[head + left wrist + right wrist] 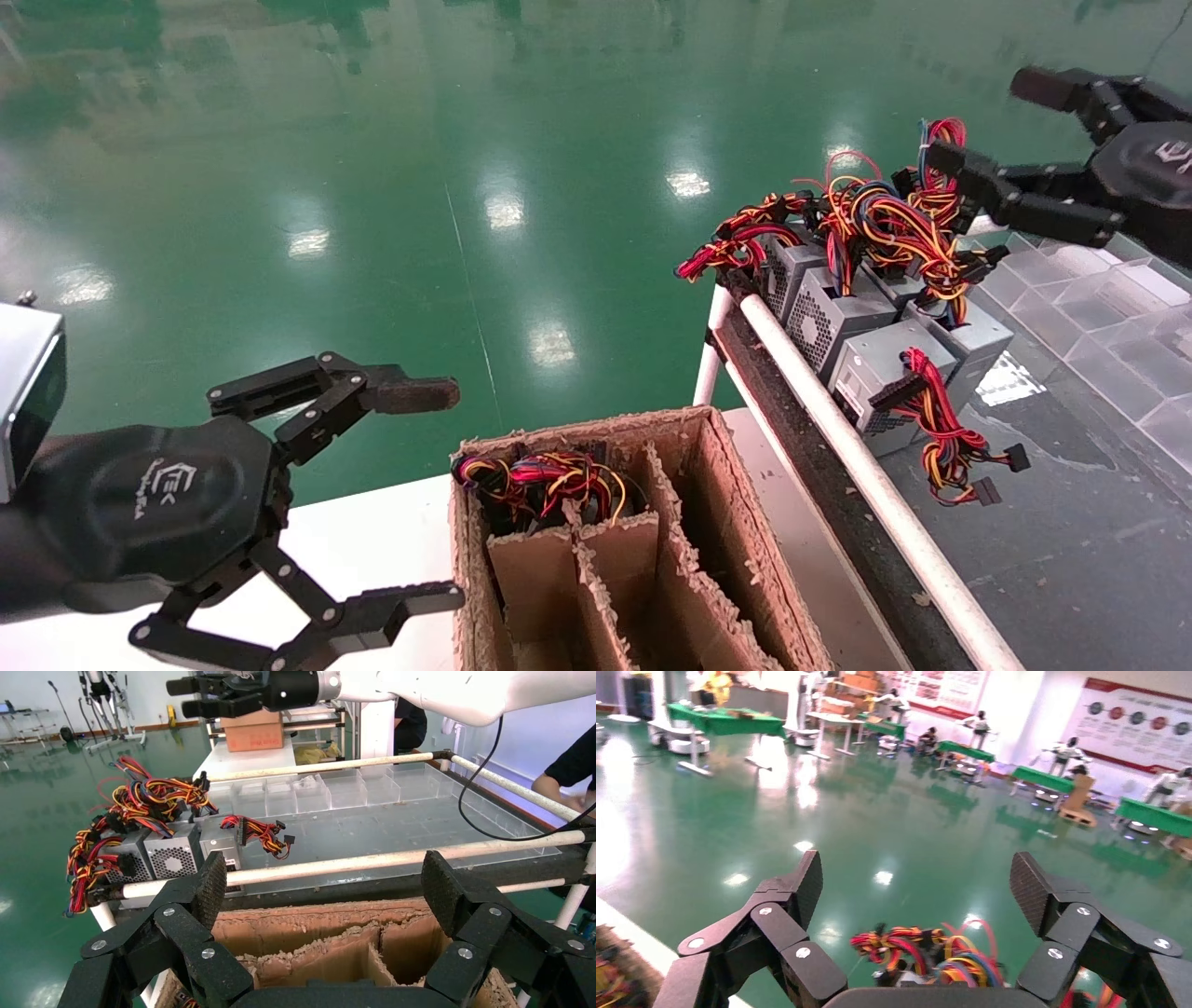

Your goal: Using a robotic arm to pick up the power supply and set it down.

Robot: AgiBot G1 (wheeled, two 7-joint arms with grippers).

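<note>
From the head view, a cardboard box (pixel 643 550) with dividers is sitting on the white table (pixel 372 550), one back compartment holding a power unit's wires (pixel 545 480). Four grey power supplies (pixel 875 368) are lying in a row on the clear tray (pixel 1099 308), wires tangled. The right gripper (pixel 978 121) is hanging spread wide above them, holding nothing; the left gripper (pixel 438 494) is gaping beside the box.

In the left wrist view, its fingers (pixel 211 888) are standing apart over the box (pixel 316 934); three supplies (pixel 172 857) are showing.

In the right wrist view, the open fingers (pixel 807 885) are framing a wire bundle (pixel 926 948).
</note>
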